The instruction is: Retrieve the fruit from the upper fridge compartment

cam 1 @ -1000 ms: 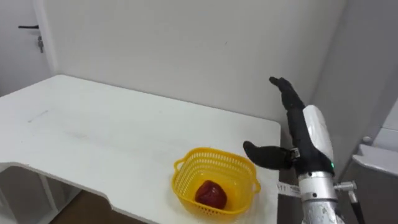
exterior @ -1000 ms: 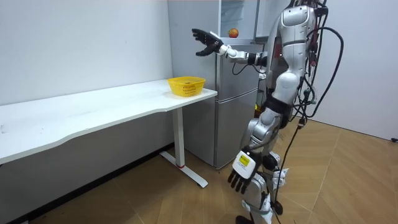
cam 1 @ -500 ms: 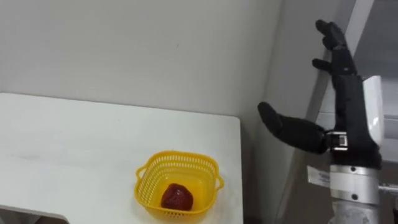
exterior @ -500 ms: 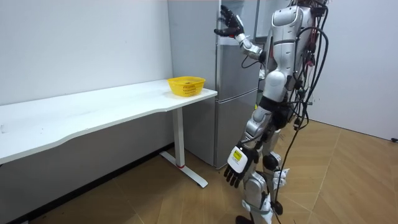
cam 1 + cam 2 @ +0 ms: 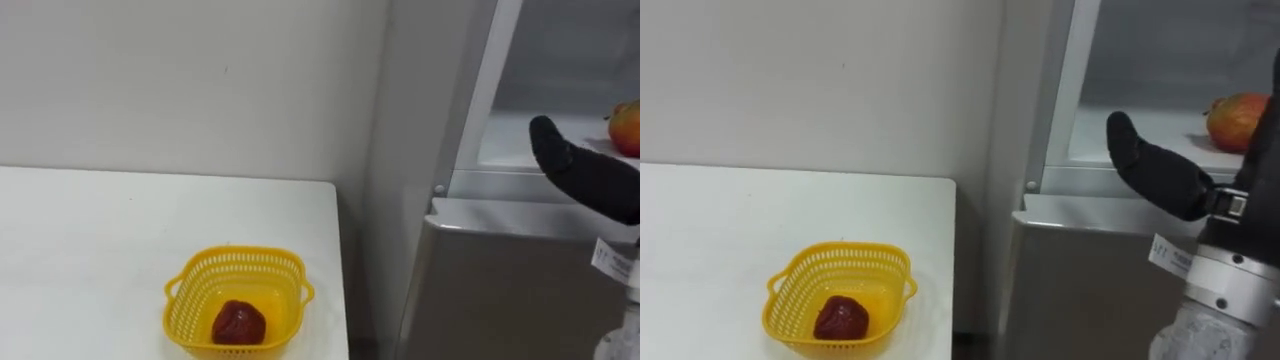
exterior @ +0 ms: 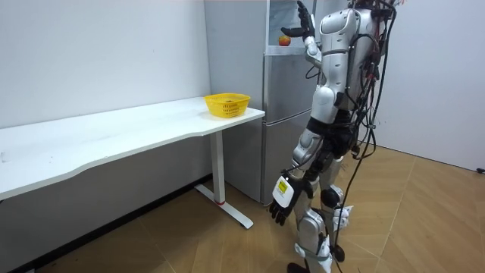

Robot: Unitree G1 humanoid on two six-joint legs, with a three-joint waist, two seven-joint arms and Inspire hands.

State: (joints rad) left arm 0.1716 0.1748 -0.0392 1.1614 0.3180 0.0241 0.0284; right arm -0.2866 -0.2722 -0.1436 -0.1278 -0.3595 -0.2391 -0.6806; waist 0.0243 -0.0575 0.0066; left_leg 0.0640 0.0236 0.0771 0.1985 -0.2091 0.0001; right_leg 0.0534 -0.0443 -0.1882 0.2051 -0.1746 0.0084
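A red-orange fruit [image 5: 626,128] [image 5: 1238,120] lies on the white shelf of the open upper fridge compartment [image 5: 545,135]. My right hand [image 5: 1160,178] is raised in front of that shelf, open, its thumb stretched out to the left and a short way from the fruit, holding nothing. In the room view the fruit [image 6: 284,41] sits just beside the raised right hand [image 6: 301,23]. I stand facing the grey fridge [image 6: 284,114]. My left hand [image 6: 280,205] hangs open at my side.
A yellow basket [image 5: 180,290] with a dark red fruit [image 5: 238,323] in it stands near the right end of the white table [image 5: 80,230], next to the fridge. The shut lower fridge door [image 5: 500,290] is below my raised hand.
I have turned right from the table to the fridge, so the view swung with me. My right hand rose from over the basket to the upper fridge shelf, near the fruit.
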